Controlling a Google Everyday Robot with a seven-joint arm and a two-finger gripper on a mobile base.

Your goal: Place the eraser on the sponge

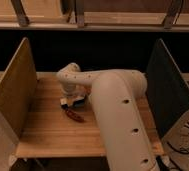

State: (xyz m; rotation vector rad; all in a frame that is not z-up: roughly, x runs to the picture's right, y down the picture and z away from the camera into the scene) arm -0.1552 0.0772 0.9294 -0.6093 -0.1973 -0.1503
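My white arm reaches from the lower right across the wooden table. Its gripper is low over the left-middle of the tabletop. Just under it sits the eraser, a small block with a white side and a dark top. A bluish patch right beside it appears to be the sponge, mostly hidden by the arm. The gripper is open and does not hold the eraser, but I cannot tell whether the eraser touches the sponge.
A dark red elongated object lies on the table just in front of the gripper. A tall wooden panel stands on the left and a dark panel on the right. A dark gap and shelving run behind.
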